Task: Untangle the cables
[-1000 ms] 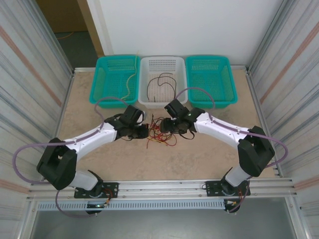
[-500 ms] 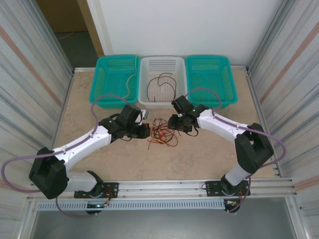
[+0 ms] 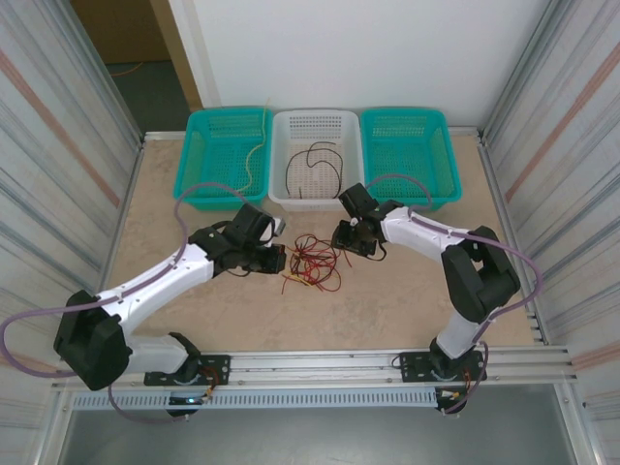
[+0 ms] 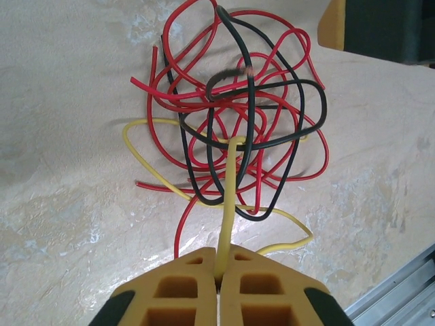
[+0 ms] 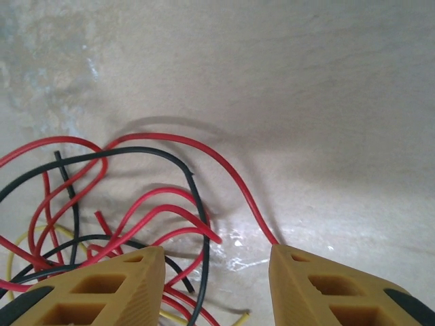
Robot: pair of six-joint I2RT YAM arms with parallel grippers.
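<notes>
- While the left gripper (image 4: 219, 263) is pinching a yellow cable (image 4: 228, 197) between closed fingers, the tangle (image 4: 238, 115) of red and black cables is lying on the table (image 3: 387, 310) just ahead of its tips.
- Black and red loops are crossing the yellow cable a little beyond the fingertips.
- The right gripper (image 5: 217, 261) is standing partly open and clamping nothing. A red cable (image 5: 231, 180) is running into the gap between its fingers, and the tangle is spreading to its left.
- Beyond both grippers, a white basket (image 3: 315, 126) is holding a black cable (image 3: 315, 160), with teal baskets (image 3: 407, 145) flanking it.
</notes>
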